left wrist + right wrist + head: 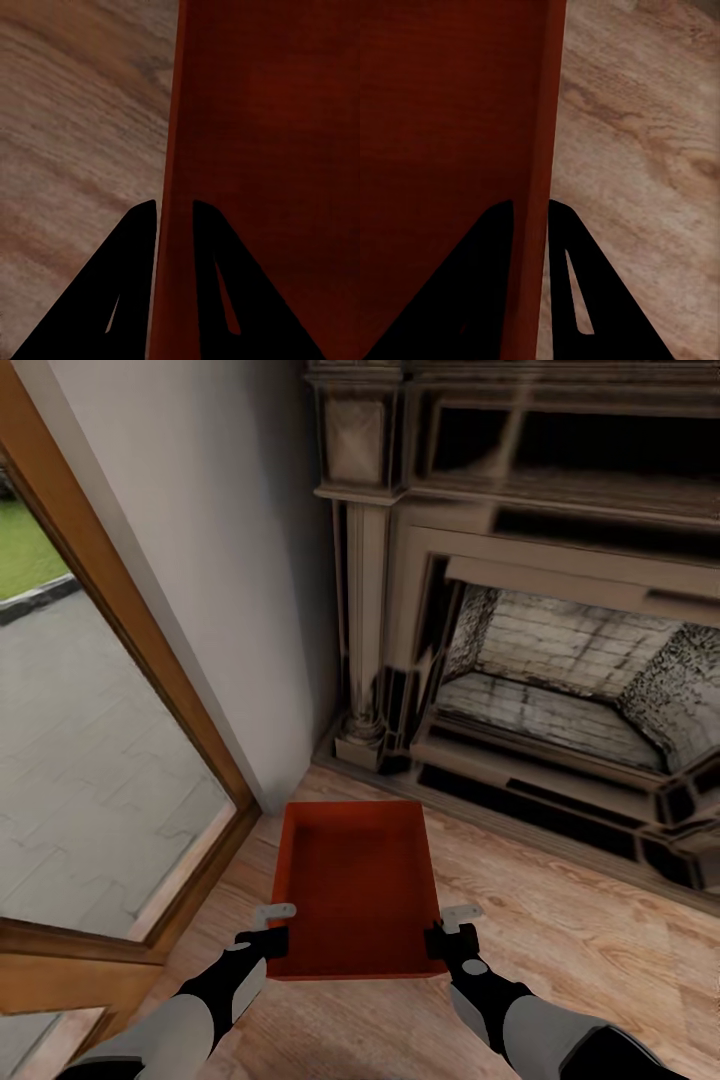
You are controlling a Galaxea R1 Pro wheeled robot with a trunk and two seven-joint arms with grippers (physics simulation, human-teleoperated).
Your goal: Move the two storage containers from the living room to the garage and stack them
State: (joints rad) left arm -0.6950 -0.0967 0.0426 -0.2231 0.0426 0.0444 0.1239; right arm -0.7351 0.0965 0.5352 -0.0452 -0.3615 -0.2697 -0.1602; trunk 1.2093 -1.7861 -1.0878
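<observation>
An orange-red storage container [352,885] is seen held between both grippers above the light wood plank floor [560,950] of the living room, just in front of the ornate dark fireplace [540,650]. The left gripper [268,932] is clamped on the container's left wall near the corner closest to the robot, and the right gripper [452,932] is clamped on the opposite wall at the matching spot, so that the open bin is spanned between the two sets of jaws with its far end pointing toward the hearth. In the left wrist view, the thin red wall [171,187] is pinched between the two dark fingers [120,300], one finger outside over the planks and the other inside the bin. In the right wrist view, the same pinch is shown on the other wall [544,187], with one finger [585,300] outside over the wood floor and its partner inside the container. Beyond the left gripper, a wood-framed glass door [120,660] is seen, with grey paving and a strip of grass visible through the pane. A pale wall [230,540] is shown between the door and the fireplace, ahead of the container's far end.
</observation>
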